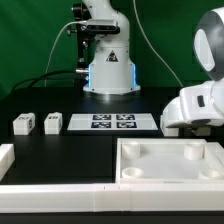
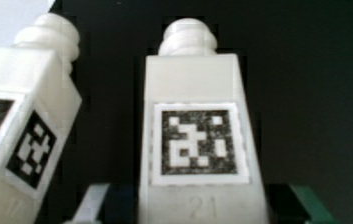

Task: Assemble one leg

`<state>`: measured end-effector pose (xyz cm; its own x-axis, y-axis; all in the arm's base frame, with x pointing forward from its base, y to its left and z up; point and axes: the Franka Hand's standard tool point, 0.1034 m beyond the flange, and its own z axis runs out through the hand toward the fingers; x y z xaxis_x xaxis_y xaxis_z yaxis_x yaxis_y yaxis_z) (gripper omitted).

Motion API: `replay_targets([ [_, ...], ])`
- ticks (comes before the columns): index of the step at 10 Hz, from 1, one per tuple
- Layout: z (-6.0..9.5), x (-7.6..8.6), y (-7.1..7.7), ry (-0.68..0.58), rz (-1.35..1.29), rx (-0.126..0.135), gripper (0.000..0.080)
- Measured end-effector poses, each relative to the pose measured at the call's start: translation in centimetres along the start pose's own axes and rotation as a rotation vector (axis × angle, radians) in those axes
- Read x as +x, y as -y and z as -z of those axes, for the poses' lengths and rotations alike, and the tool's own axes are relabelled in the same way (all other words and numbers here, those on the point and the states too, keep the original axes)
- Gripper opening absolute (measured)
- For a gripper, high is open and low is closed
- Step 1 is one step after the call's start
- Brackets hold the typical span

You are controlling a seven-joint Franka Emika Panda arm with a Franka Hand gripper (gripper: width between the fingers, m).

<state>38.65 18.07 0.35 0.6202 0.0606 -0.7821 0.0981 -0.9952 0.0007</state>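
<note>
In the wrist view a white leg (image 2: pixel 198 120) with a black-and-white tag and a knobbed tip lies on the black table, straight between my fingers. My gripper (image 2: pixel 208 206) is closed on the leg. One finger (image 2: pixel 105 205) stands on each side of the leg's plain end. A second tagged leg (image 2: pixel 27 120) lies beside it. In the exterior view my gripper's white body (image 1: pixel 197 106) hangs low at the right, and its fingertips are hidden. Two more small legs (image 1: pixel 22 124) (image 1: pixel 52 122) stand at the left.
The marker board (image 1: pixel 112 122) lies mid-table. A large white tray (image 1: pixel 172 176) with round corner sockets sits at the front right. A long white wall (image 1: pixel 50 196) runs along the front edge. The robot base (image 1: pixel 108 70) stands at the back.
</note>
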Motion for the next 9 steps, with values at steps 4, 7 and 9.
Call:
replay_targets([
  [4, 2.0, -1.5, -0.6, -0.035, -0.050, -0.001, 0.0292],
  [7, 4.6, -3.8, -2.0, -0.041, -0.049, 0.002, 0.0293],
  [9, 5.0, -4.3, -2.3, -0.057, -0.052, 0.003, 0.0293],
])
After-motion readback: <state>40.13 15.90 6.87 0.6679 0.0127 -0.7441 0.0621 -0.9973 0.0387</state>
